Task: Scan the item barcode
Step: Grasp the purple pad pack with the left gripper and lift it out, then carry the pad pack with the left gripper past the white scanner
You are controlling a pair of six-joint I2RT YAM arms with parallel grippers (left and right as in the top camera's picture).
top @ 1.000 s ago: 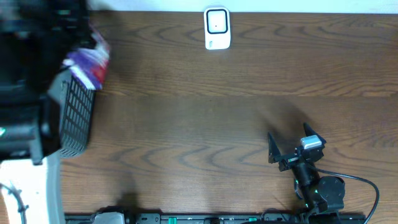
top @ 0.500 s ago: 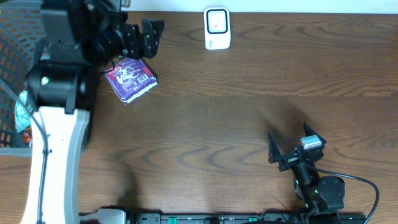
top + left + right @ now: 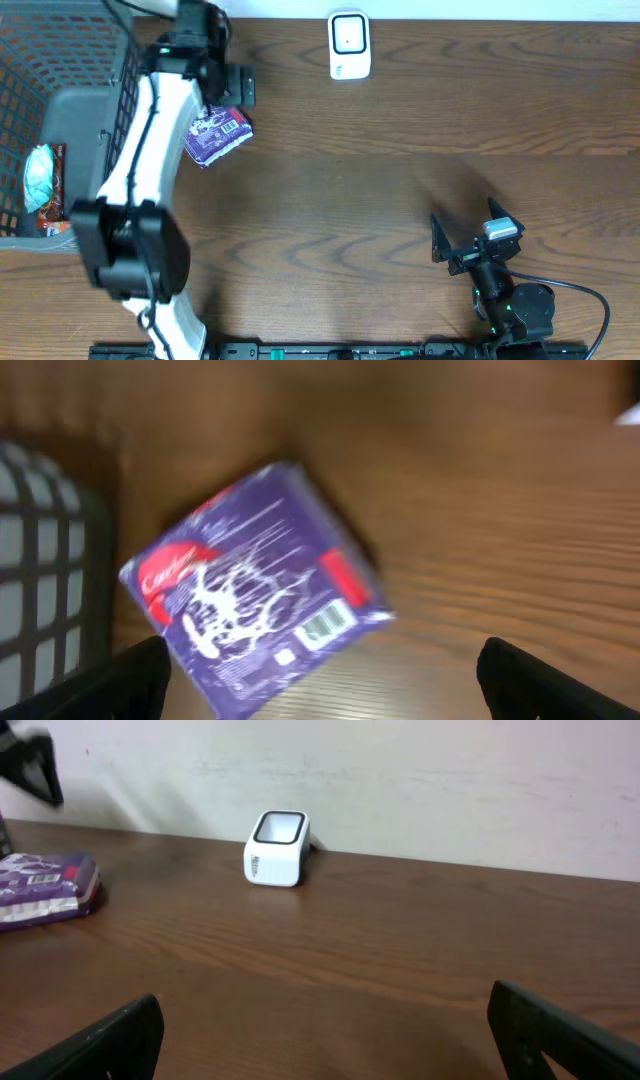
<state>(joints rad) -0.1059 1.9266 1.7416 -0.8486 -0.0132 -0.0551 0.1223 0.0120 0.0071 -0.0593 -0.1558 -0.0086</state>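
Released since 1 second ago, when it hung blurred at the basket's edge in the left gripper's grasp, the purple packet (image 3: 217, 135) now lies flat on the table (image 3: 400, 180), about where it lay half a second ago. A white barcode patch faces up near its right corner. It sits just beside the right wall of the dark mesh basket (image 3: 60, 60), on the far left of the table.

Directly over the packet's far edge hangs the left gripper (image 3: 232, 88), jaws spread wide and holding nothing. In the blurred left wrist view the packet (image 3: 255, 590) fills the space ahead of the 2 fingertips, and neither finger touches it.

Farther right, at the table's back edge, stands the white scanner (image 3: 349, 45), well apart from the packet. The right gripper (image 3: 470, 228) rests near the front right, jaws also wide and empty, facing the scanner (image 3: 277, 848).
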